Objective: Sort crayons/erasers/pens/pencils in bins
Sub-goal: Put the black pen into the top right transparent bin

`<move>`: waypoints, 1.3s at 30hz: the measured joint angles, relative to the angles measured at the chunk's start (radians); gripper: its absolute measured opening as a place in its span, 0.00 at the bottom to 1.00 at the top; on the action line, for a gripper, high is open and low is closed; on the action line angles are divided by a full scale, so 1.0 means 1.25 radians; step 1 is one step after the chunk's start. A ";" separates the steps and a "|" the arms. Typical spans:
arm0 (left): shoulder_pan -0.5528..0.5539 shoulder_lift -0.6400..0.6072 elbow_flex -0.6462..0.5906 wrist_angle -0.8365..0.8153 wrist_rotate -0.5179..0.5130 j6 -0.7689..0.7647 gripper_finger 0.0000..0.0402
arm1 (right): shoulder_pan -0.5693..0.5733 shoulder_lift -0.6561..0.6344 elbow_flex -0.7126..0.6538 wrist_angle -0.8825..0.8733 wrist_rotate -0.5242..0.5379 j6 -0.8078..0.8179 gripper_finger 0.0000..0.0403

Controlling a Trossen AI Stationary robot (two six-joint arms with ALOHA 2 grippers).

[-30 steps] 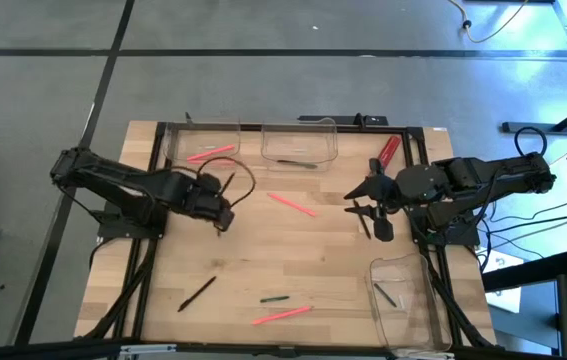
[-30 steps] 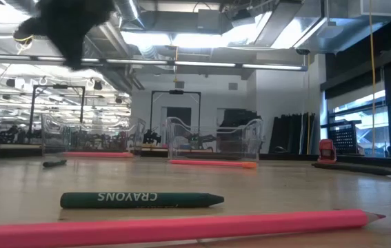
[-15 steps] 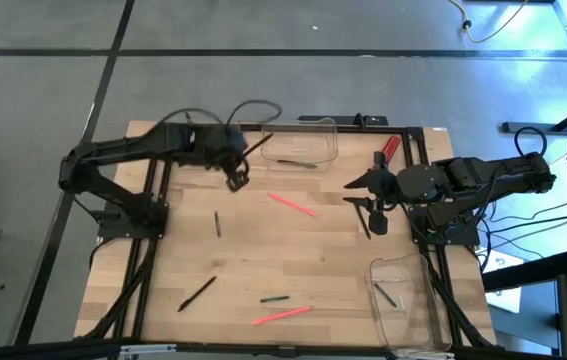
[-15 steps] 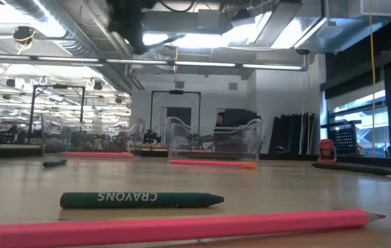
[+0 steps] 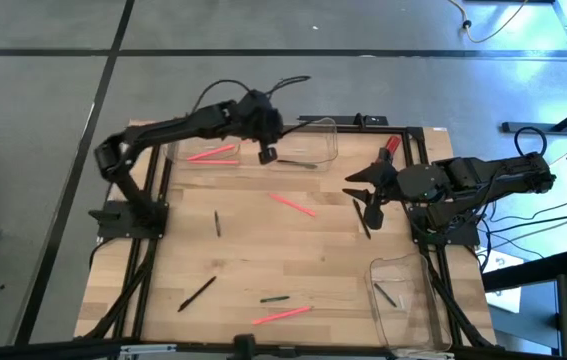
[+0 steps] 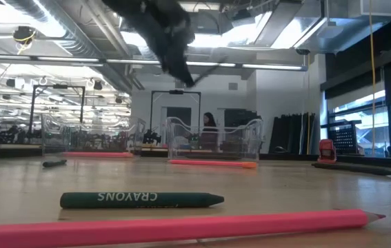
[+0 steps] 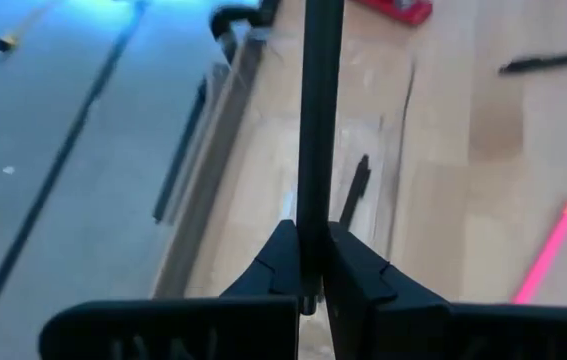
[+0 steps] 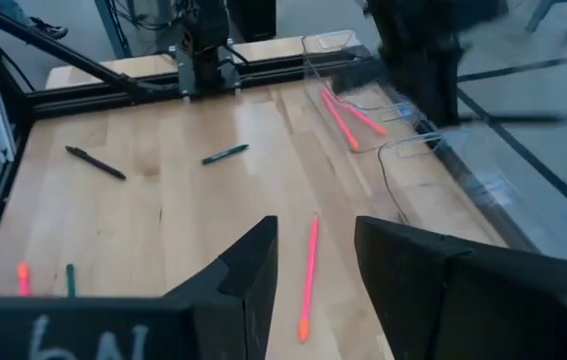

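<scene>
Pen (image 7: 320,130), slim and black, sits clamped between the fingers of the left gripper (image 5: 266,152), standing out ahead of them in the left wrist view. That gripper hangs over the back of the table (image 5: 293,265), at the left edge of the middle clear bin (image 5: 300,141), which already holds a dark stick (image 7: 354,188). Just left of it the neighbouring bin (image 5: 203,145) holds pink-red sticks (image 5: 210,154).

Over on the right side the right gripper (image 5: 370,190) hovers above the wood with its fingers (image 8: 245,272) spread apart and nothing between them. Close below it on the table lies a short dark stick (image 5: 365,225), and between the two arms rests a pink-red stick (image 5: 291,204). A red tool (image 5: 387,150) lies at the back right corner.

Farther out, a third bin (image 5: 403,290) stands at the front right with a dark stick (image 5: 387,294) inside. Along the front of the table lie another black pen (image 5: 197,293), a green crayon (image 6: 140,200) and a pink-red stick (image 5: 282,316); a small dark stick (image 5: 217,223) lies left of centre.
</scene>
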 joint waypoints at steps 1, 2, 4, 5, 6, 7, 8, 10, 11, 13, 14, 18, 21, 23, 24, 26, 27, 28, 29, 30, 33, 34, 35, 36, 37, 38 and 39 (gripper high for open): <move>0.006 0.021 0.000 0.010 0.010 0.005 0.02 | 0.000 0.000 0.000 0.000 0.000 0.008 0.34; 0.012 0.041 0.000 0.017 0.018 0.012 0.02 | 0.000 0.000 0.000 0.000 0.000 0.012 0.34; 0.021 0.076 0.000 0.019 0.023 0.020 0.02 | 0.000 0.000 0.000 0.000 0.000 0.012 0.34; 0.025 0.093 0.000 0.020 0.024 0.021 0.02 | 0.000 0.000 0.000 0.000 0.001 0.011 0.34; 0.029 0.109 0.000 0.019 0.024 0.021 0.02 | 0.000 0.000 0.000 0.000 0.004 0.012 0.34; 0.032 0.123 0.000 0.019 0.025 0.021 0.02 | 0.000 0.000 0.000 0.000 0.011 0.011 0.34; 0.036 0.136 0.000 0.019 0.025 0.021 0.02 | 0.000 0.000 0.000 0.000 0.019 0.011 0.34; 0.040 0.154 0.000 0.018 0.025 0.022 0.02 | 0.000 0.000 0.000 0.000 0.049 0.008 0.34; 0.041 0.161 0.000 0.019 0.025 0.022 0.02 | 0.000 0.000 0.000 0.000 0.070 0.008 0.34; 0.042 0.171 0.000 0.019 0.026 0.023 0.02 | 0.000 0.000 0.000 -0.002 0.123 0.007 0.34; 0.043 0.177 0.000 0.018 0.027 0.023 0.02 | 0.000 0.000 0.000 -0.006 0.155 0.006 0.34; 0.043 0.196 0.000 0.019 0.040 0.041 0.02 | 0.000 0.000 0.000 -0.029 0.257 0.006 0.34; 0.043 0.211 0.000 0.015 0.044 0.058 0.02 | 0.000 0.000 0.000 -0.038 0.279 0.006 0.34; 0.043 0.215 0.000 0.022 0.044 0.062 0.03 | 0.000 0.000 0.000 -0.038 0.278 0.006 0.34; 0.043 0.217 0.000 0.021 0.043 0.058 0.03 | 0.000 0.000 0.000 -0.038 0.278 0.006 0.34; 0.043 0.217 0.000 0.019 0.037 0.057 0.05 | 0.000 0.000 0.000 -0.038 0.278 0.006 0.34; 0.043 0.217 0.000 0.019 0.037 0.061 0.06 | 0.000 0.000 0.000 -0.038 0.278 0.006 0.34; 0.043 0.217 0.000 0.019 0.037 0.062 0.08 | 0.000 0.000 0.000 -0.038 0.278 0.006 0.34; 0.043 0.217 0.000 0.019 0.037 0.062 0.09 | 0.000 0.000 0.000 -0.038 0.278 0.006 0.34; 0.043 0.217 0.000 0.020 0.037 0.062 0.11 | 0.000 0.000 0.000 -0.038 0.278 0.006 0.34; 0.043 0.217 0.000 0.021 0.037 0.062 0.15 | 0.000 0.000 0.000 -0.038 0.278 0.008 0.34; 0.043 0.217 0.000 0.021 0.037 0.062 0.16 | 0.000 0.000 0.000 -0.038 0.278 0.008 0.34; 0.043 0.217 0.000 0.020 0.037 0.061 0.17 | 0.000 0.000 0.000 -0.038 0.278 0.009 0.34; 0.043 0.217 0.000 0.020 0.037 0.058 0.18 | 0.000 0.000 0.000 -0.038 0.278 0.008 0.34; 0.043 0.217 0.000 0.020 0.036 0.056 0.19 | 0.000 0.000 0.000 -0.038 0.278 0.009 0.34; 0.043 0.217 0.000 0.020 0.037 0.056 0.20 | 0.000 0.000 0.000 -0.038 0.278 0.009 0.34; 0.043 0.217 0.000 0.020 0.036 0.055 0.20 | 0.000 0.000 0.000 -0.038 0.278 0.009 0.34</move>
